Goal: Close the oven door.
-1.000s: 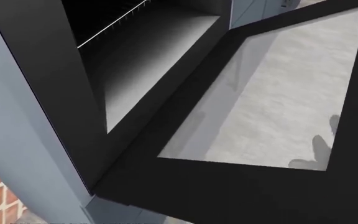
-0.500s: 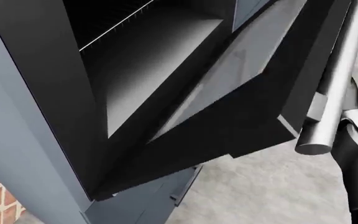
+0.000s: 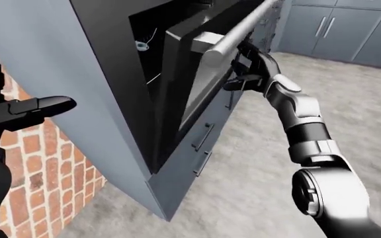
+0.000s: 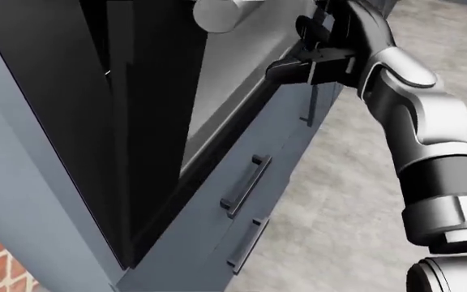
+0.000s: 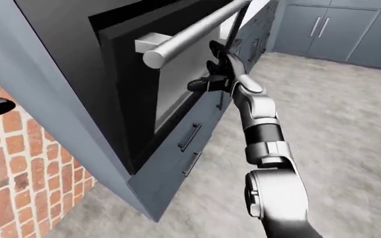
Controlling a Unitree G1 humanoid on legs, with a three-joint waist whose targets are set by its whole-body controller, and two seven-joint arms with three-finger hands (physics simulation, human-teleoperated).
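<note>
I see the oven door (image 5: 177, 84) nearly upright, a dark gap left at its top. My right robot hand (image 3: 247, 69) presses against it below the handle (image 5: 190, 34), fingers spread; my left robot hand (image 3: 38, 106) hangs unclenched beside the brick wall (image 3: 42, 183).

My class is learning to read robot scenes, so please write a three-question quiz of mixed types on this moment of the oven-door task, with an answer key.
1. True or false: the oven door is fully shut against the cabinet.
2. Multiple choice: which hand is up at the door, just under its handle bar? A) the right hand B) the left hand C) both hands
3. Fill in: in the left-eye view, the wall at the lower left of the cabinet is made of red ____.

Key
1. False: a dark gap shows between door and oven frame.
2. A. The left hand hangs apart at the view's left edge.
3. Brick.
</note>
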